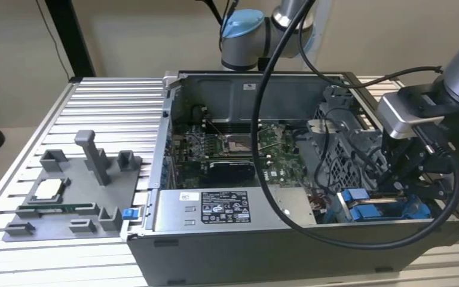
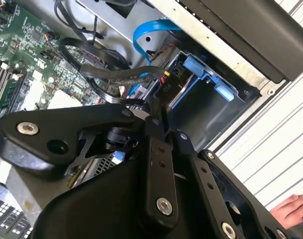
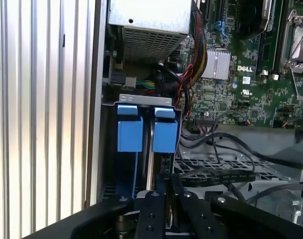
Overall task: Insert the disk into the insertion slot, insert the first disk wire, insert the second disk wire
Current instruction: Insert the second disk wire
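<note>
My black two-finger gripper (image 3: pixel 163 191) is low inside the open grey computer case (image 1: pixel 238 230), its fingers closed together on a thin black connector at the blue-railed grey metal drive bay (image 3: pixel 146 124). The silver-grey hard drive in its blue plastic frame (image 3: pixel 149 149) already stands on edge in this bay, long axis running deep into it. I judge I am at a wire step; the plug must align squarely with its port.

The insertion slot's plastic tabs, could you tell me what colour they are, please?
Bright blue; the insertion slot's tabs show best in the first wrist view.
</note>
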Controlling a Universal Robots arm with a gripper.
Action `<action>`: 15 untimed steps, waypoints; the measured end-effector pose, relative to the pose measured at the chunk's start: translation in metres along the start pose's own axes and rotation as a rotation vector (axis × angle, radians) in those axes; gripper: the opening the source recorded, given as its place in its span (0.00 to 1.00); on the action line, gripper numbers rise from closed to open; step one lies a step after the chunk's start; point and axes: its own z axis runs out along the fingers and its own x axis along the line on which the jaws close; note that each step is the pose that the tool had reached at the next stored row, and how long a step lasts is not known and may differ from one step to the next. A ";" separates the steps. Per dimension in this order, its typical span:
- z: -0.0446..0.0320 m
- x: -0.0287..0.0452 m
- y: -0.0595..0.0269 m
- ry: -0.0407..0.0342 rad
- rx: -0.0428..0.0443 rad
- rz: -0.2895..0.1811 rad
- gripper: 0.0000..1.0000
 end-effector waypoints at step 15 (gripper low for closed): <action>0.0088 -0.0022 0.0003 0.0031 0.0194 -0.003 0.00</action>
